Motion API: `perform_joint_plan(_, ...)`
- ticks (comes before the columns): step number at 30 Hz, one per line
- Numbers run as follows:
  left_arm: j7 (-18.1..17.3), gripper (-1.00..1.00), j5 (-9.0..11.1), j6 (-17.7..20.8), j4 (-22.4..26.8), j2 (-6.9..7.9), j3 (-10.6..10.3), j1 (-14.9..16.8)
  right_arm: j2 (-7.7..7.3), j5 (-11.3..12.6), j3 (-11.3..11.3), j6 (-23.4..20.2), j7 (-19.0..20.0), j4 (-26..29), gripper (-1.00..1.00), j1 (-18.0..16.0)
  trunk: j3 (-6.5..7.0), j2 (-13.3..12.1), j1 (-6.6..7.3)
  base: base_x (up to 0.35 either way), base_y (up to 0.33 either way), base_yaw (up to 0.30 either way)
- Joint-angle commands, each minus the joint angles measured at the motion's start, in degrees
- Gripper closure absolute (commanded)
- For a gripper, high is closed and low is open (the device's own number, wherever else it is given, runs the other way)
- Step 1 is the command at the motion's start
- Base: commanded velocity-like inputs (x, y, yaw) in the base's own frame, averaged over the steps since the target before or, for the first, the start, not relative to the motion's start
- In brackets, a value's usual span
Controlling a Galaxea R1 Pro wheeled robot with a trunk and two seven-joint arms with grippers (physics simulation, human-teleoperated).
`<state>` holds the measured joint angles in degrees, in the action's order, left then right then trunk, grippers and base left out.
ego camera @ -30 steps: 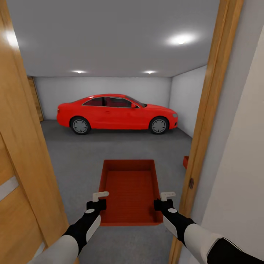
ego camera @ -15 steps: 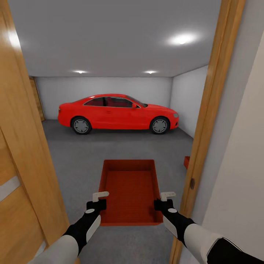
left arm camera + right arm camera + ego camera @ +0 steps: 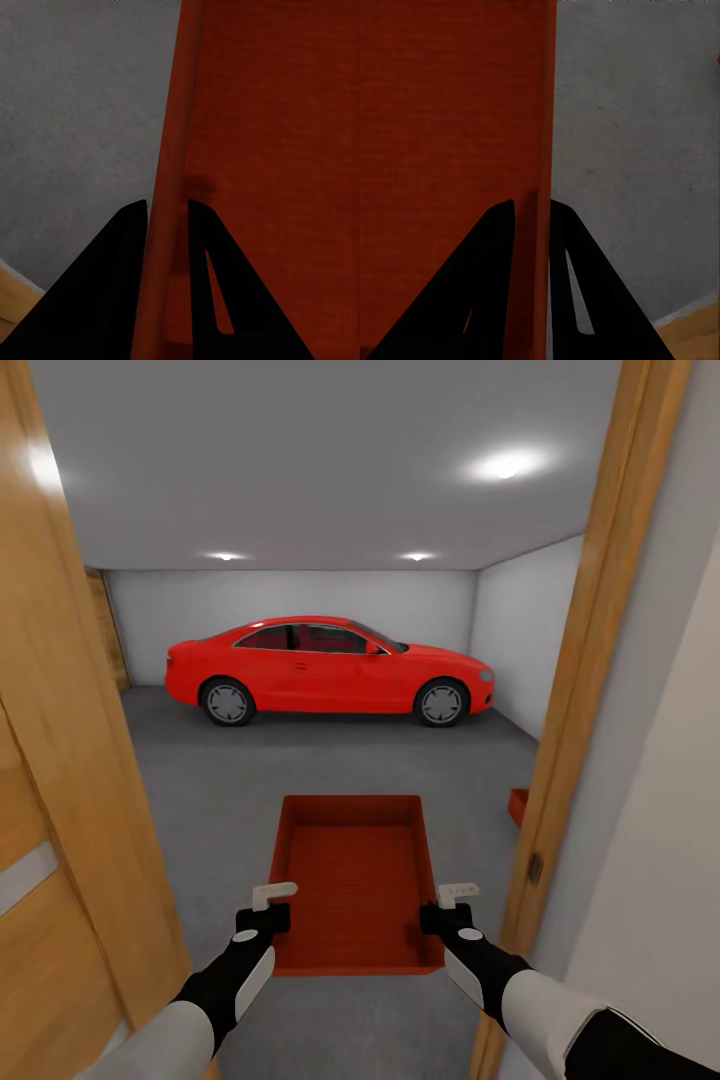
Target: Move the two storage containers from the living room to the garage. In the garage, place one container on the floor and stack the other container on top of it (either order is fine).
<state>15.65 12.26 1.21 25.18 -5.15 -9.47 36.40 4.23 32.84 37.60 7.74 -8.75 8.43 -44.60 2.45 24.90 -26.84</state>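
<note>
Storage container (image 3: 358,880) between left end effector (image 3: 272,905) and right end effector (image 3: 450,905): showing orange-red, finely ribbed. Floor (image 3: 220,800) beyond: showing speckled dark grey. Car (image 3: 330,668) ahead: gleaming red. Door frame (image 3: 585,660): showing light wood.

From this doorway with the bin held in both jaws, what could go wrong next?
1. The right door frame stands close beside the right gripper; the arm or the storage container could clip it going through.
2. Each gripper pinches only a thin side wall, left gripper included; a bump might twist the container loose.
3. The second container sits on the garage floor half hidden behind the frame, so stacking alignment may be misjudged.
</note>
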Motion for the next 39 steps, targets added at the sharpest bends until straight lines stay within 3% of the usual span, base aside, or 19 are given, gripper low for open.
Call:
perform_joint_plan(1,1.93,1.00,-0.64,-0.99,0.17,-0.02,-0.20,-0.02,0.88,1.35,-3.15,0.42,-0.91,-0.26,1.00,-0.05,-0.02,0.03,-0.04,0.243,0.000,0.003)
perform_joint_plan(16,1.93,1.00,-0.66,-0.98,0.13,-0.02,-0.20,-0.02,0.89,1.35,-3.15,0.31,-0.92,-0.26,1.00,-0.05,-0.02,0.03,-0.04,0.311,0.000,0.000)
perform_joint_plan(17,0.70,1.00,0.83,-0.16,0.21,0.14,-0.17,-0.02,0.39,0.82,0.21,0.37,-0.70,-0.17,1.00,-0.05,-0.02,0.03,-0.04,0.000,0.000,0.000)
perform_joint_plan(18,0.70,1.00,1.64,-0.47,0.20,0.16,-0.73,-0.02,0.44,0.44,0.65,0.37,-0.75,-0.17,1.00,-0.05,-0.02,0.03,-0.04,0.000,0.000,0.000)
perform_joint_plan(24,0.70,1.00,5.21,-0.84,0.14,0.93,-3.88,-0.02,0.44,-0.78,-0.21,0.32,-0.75,-0.17,1.00,-0.05,-0.02,0.03,-0.04,0.000,0.000,0.000)
perform_joint_plan(30,0.78,1.00,6.17,-0.87,0.11,1.12,-4.79,-0.02,0.43,-1.57,-0.43,0.34,-0.75,-0.17,1.00,-0.05,-0.02,0.03,-0.04,0.063,0.000,0.000)
perform_joint_plan(39,0.78,1.00,6.23,-0.86,0.07,1.12,-4.85,-0.02,0.42,-1.85,-0.59,0.34,-0.75,-0.17,1.00,-0.05,-0.02,0.03,-0.04,0.299,0.027,0.000)
